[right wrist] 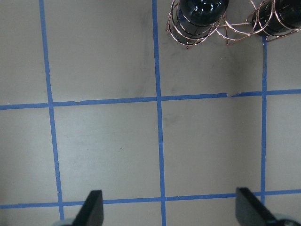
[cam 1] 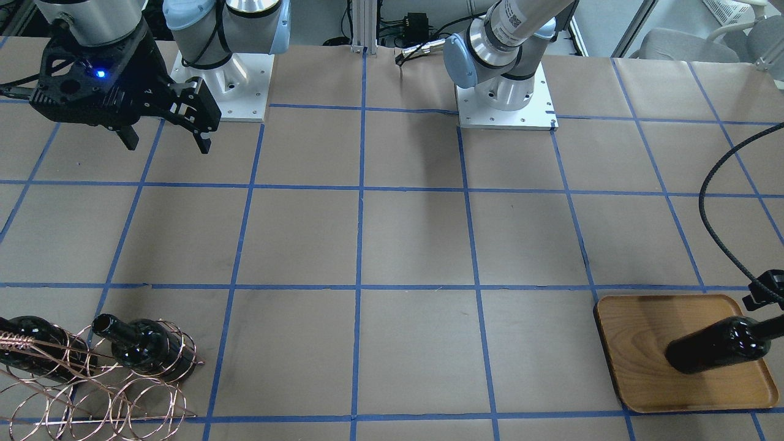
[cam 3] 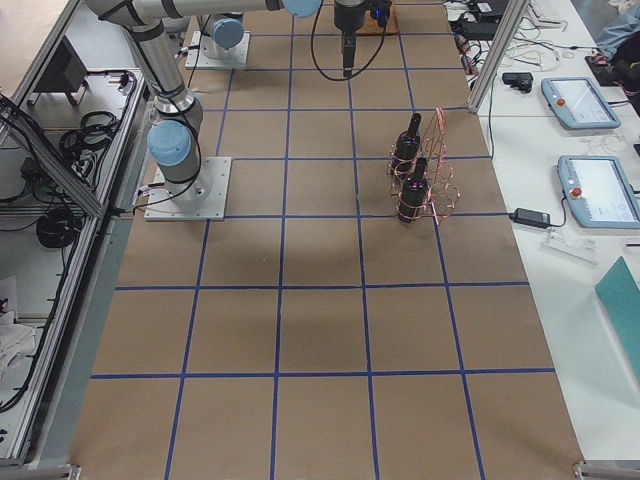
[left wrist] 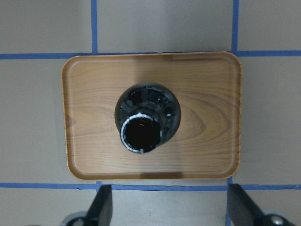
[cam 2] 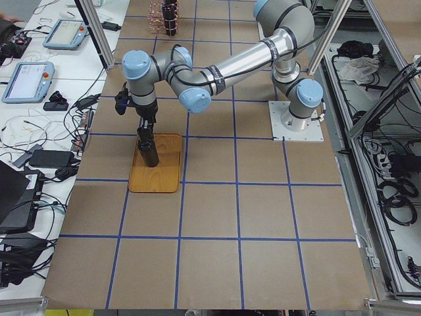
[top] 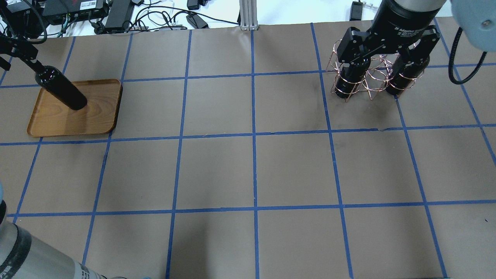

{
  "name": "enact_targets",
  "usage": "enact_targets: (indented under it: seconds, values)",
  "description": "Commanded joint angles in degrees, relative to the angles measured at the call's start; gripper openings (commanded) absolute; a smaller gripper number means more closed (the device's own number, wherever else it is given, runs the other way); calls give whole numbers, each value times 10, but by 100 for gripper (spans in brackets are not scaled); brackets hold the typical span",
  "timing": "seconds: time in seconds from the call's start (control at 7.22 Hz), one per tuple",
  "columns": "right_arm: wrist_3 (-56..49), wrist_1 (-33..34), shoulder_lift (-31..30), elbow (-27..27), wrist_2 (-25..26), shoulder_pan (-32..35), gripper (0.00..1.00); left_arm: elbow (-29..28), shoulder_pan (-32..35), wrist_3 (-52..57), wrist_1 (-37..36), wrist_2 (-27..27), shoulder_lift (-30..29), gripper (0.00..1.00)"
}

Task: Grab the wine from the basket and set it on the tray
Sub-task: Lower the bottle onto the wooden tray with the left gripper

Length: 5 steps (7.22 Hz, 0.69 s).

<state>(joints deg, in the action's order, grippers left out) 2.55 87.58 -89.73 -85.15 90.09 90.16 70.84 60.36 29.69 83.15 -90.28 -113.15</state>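
Note:
One black wine bottle [left wrist: 146,117] stands upright on the wooden tray [left wrist: 202,94]; it also shows in the overhead view [top: 62,89] on the tray [top: 97,112]. My left gripper [left wrist: 169,202] is open right above its neck, fingers wide apart and clear of it. The copper wire basket [top: 372,77] holds two more black bottles [right wrist: 200,9] [right wrist: 282,14]. My right gripper [cam 1: 168,144] is open and empty, high above the table on the robot's side of the basket [cam 1: 122,392].
Brown paper with a blue tape grid covers the table [top: 252,170]. The arm bases [cam 1: 505,98] stand at the robot's edge. A black cable [cam 1: 710,226] hangs near the tray. Cables and boxes [top: 116,11] lie past the far edge.

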Motion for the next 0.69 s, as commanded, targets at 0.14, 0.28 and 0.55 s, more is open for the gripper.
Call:
enact_targets:
  seconds: [0.14,0.28,0.55]
  values:
    - [0,0,3,-1,-2,0,100,11,56,-58,87,-9,105,100]
    - [1,0,3,-1,-3,0,100,28,115,-139,88,-9,126,100]
    - [0,1,3,-1,-3,0,100,72,206,-242,55,-14,155,100]
